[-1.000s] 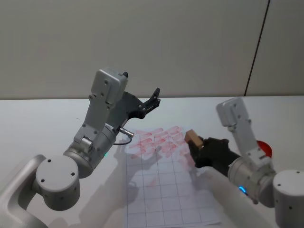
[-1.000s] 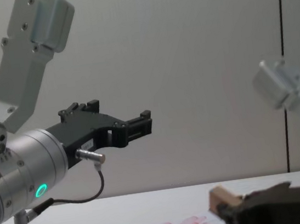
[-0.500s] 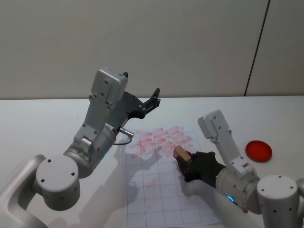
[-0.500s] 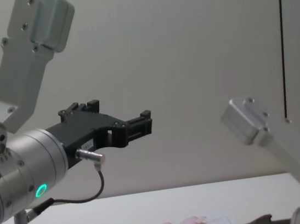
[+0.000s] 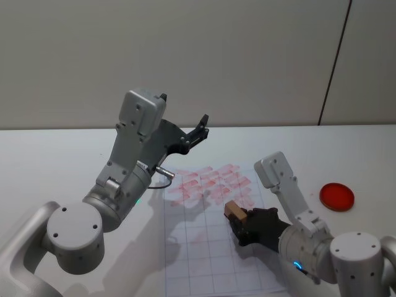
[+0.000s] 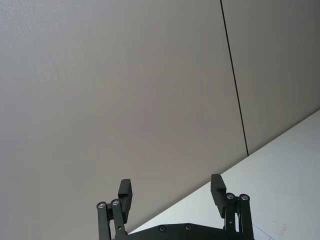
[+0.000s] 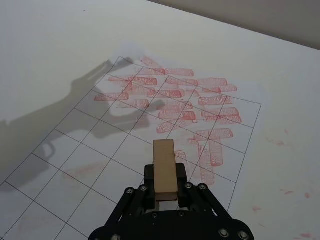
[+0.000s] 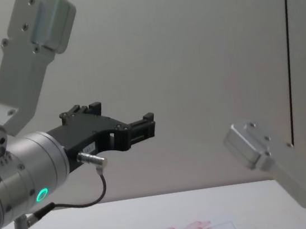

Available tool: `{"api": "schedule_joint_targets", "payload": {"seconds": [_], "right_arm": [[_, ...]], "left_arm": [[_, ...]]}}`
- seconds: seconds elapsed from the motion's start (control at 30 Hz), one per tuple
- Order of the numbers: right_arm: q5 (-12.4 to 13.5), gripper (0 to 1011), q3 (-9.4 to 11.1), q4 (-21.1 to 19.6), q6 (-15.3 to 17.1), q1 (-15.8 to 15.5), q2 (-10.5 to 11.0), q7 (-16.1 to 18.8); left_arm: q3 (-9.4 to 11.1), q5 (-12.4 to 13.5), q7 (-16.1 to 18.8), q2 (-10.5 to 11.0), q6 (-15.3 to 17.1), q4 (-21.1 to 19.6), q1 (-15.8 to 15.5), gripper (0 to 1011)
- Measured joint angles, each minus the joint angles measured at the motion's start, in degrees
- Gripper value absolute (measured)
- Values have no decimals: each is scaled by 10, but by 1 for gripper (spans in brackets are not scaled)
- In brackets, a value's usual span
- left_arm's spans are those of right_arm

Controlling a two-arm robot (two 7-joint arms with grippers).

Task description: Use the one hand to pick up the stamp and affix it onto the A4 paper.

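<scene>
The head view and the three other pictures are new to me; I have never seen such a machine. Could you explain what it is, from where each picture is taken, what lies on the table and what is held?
This is a robot with two arms, each ending in a black two-finger gripper. The head view looks down from the robot's head. The chest view looks across the table from lower down. Each wrist view looks along one arm's own gripper.

On the white table lies a paper with a printed grid and many red imprints. A red disc lies to its right.

The right gripper is shut on a light-brown stamp and holds it over the paper. The left gripper is open, raised in the air and idle.
</scene>
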Motion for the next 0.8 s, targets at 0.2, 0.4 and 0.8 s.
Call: {"api": "schedule_joint_targets", "payload": {"seconds": [0.2,0.4,0.8], "right_arm": [[9,220,2,10,2,3,-2,3],[15,220,4,17,4,6,-3,4],[22,220,4,28,6,9,-4,6]], "left_arm": [[0,0,0,0,0,0,0,1002],[0,0,0,0,0,0,0,1001],[0,0,0,0,0,0,0,1001]]}}
